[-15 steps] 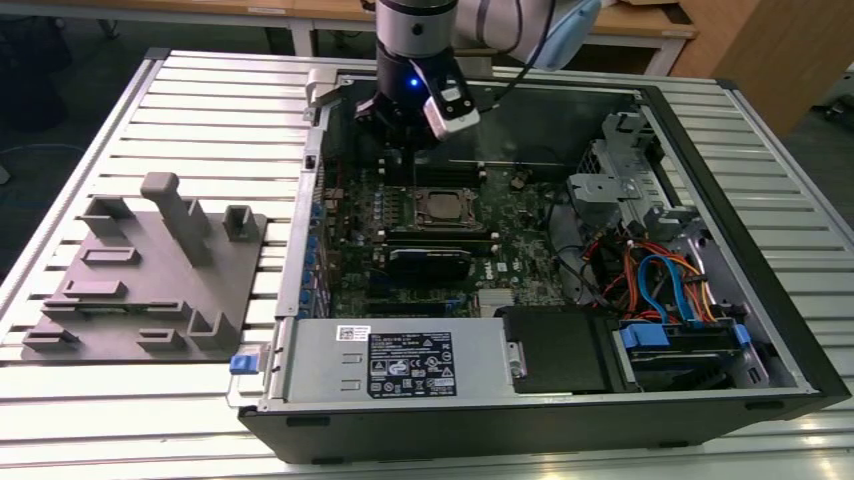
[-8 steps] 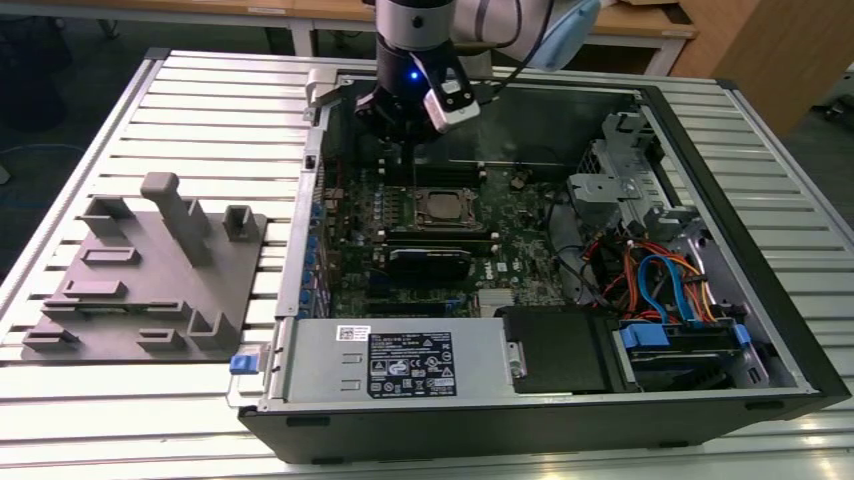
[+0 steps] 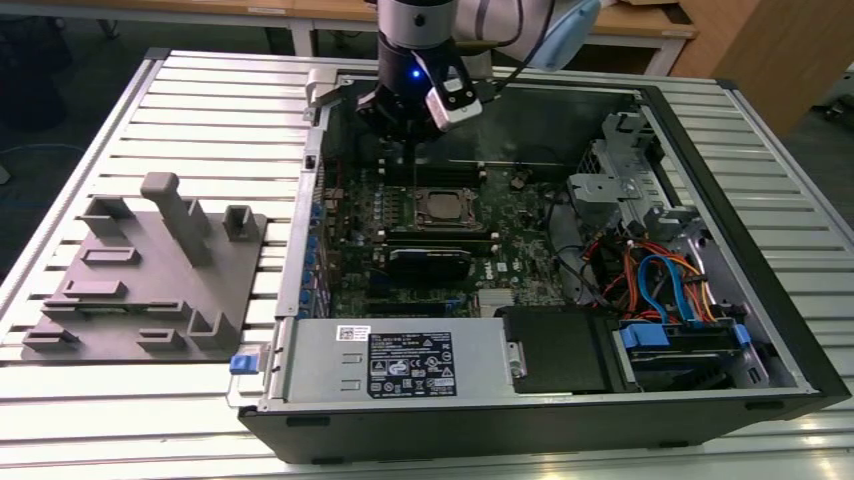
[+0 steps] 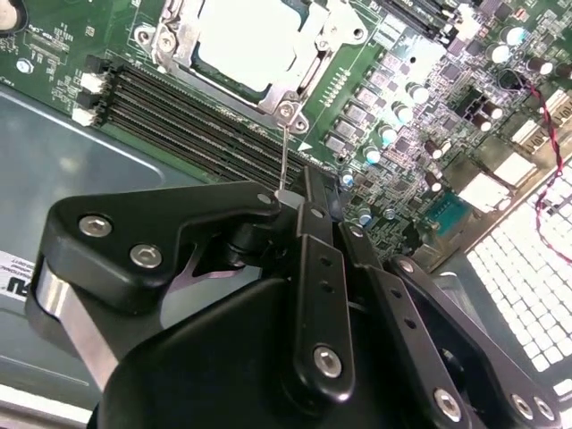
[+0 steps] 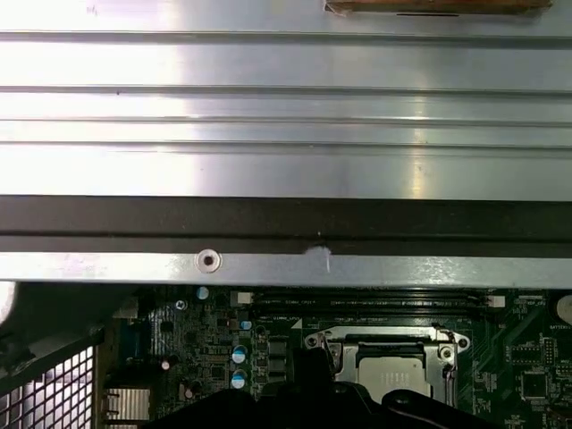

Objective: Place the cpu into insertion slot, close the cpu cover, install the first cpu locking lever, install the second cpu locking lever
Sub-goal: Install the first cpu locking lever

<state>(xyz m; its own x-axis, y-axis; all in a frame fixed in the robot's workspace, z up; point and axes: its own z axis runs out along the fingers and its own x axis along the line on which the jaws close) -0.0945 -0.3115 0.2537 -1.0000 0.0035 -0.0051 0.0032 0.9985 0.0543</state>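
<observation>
The cpu (image 4: 246,40), a flat square with a dull silver top, lies in the slot (image 3: 446,193), framed by the thin silvery cover (image 4: 232,89), which lies flat over it. From the cover's screwed corner a fine wire lever (image 4: 283,152) runs straight to the gripper (image 4: 290,192). Its black, bolted fingers are drawn together, and the lever's end touches their tips. Whether they pinch it cannot be told. Long black ribbed memory slots (image 4: 188,116) run beside the slot on the green board (image 4: 54,36). The open case (image 3: 747,160) rests on a slatted aluminium table (image 3: 200,100), beside a matte grey block fixture (image 3: 134,290).
</observation>
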